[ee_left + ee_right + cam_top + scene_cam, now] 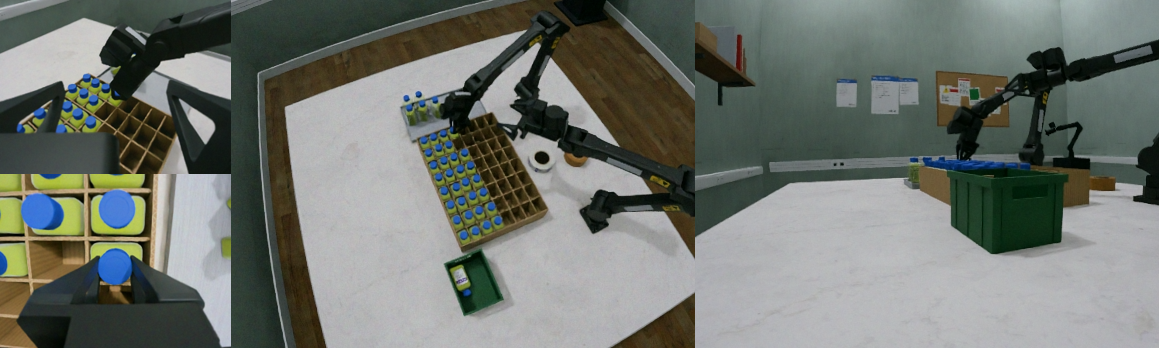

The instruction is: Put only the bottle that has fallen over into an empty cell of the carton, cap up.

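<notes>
Your right gripper (454,126) (965,155) (115,95) (115,261) is clenched on the blue cap of the task bottle (453,132) (115,102) (115,266), which sits cap up in a cell of the carton (503,233) (935,184) (167,155) (155,220). In the top view you'll find that cell at the carton's upper edge, just above the centre of the frame, at the right end of a row of capped bottles. Your left gripper (506,115) (1022,85) (115,86) is spread wide with nothing between its fingers, near the carton's upper right corner in the top view. Beyond the carton, toward the upper left, you have a grey tray (418,130) (911,184) (155,81) (194,290) with upright bottles (422,111) (914,171) on it. At the bottom centre of the top view, another bottle (460,278) lies on its side in the green bin (486,282) (1025,215). To the right of the carton there, you can see a white roll (532,162) just beside an orange one.
</notes>
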Robot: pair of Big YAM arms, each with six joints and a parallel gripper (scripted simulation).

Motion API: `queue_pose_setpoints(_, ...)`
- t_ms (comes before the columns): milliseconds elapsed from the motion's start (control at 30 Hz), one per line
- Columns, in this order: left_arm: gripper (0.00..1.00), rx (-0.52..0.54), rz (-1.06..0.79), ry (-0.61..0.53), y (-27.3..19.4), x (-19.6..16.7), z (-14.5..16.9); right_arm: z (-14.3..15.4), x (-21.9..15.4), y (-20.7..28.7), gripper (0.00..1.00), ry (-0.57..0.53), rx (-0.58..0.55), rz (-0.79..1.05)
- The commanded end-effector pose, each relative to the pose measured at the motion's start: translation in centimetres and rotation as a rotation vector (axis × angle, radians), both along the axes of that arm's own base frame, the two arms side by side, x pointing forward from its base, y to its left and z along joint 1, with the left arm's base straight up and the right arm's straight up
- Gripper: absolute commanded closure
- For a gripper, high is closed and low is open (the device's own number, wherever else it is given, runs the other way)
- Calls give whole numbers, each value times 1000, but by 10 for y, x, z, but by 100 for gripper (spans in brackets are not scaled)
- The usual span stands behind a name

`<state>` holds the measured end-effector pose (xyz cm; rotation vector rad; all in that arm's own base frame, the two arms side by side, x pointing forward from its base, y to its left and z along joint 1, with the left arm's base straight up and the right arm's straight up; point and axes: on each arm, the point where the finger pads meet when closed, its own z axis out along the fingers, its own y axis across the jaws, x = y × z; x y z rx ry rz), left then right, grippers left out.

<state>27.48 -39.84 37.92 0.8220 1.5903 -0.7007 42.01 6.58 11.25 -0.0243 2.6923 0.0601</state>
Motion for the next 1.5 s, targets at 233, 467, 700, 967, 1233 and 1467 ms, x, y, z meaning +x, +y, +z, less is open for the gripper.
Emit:
queue_pose_setpoints(233, 0, -26, -4, -20, -4, 2, 19, 37, 23, 7, 44, -105, 14, -3)
queue_pose_setpoints(467, 0, -26, -4, -20, -4, 2, 19, 24, 12, 2, 28, -78, 9, -8)
queue_pose_setpoints(700, 0, -26, -4, -20, -4, 2, 19, 56, 25, -3, 16, -130, 15, -4)
queue_pose_setpoints(967, 0, -26, -4, -20, -4, 2, 19, 84, 15, 0, 0, -148, 22, -2)
queue_pose_setpoints(1233, 0, -26, -4, -20, -4, 2, 19, 82, -14, 1, 0, -90, 12, -1)
queue_pose_setpoints(1467, 0, -26, -4, -20, -4, 2, 19, 77, -15, 0, 0, -75, 10, -6)
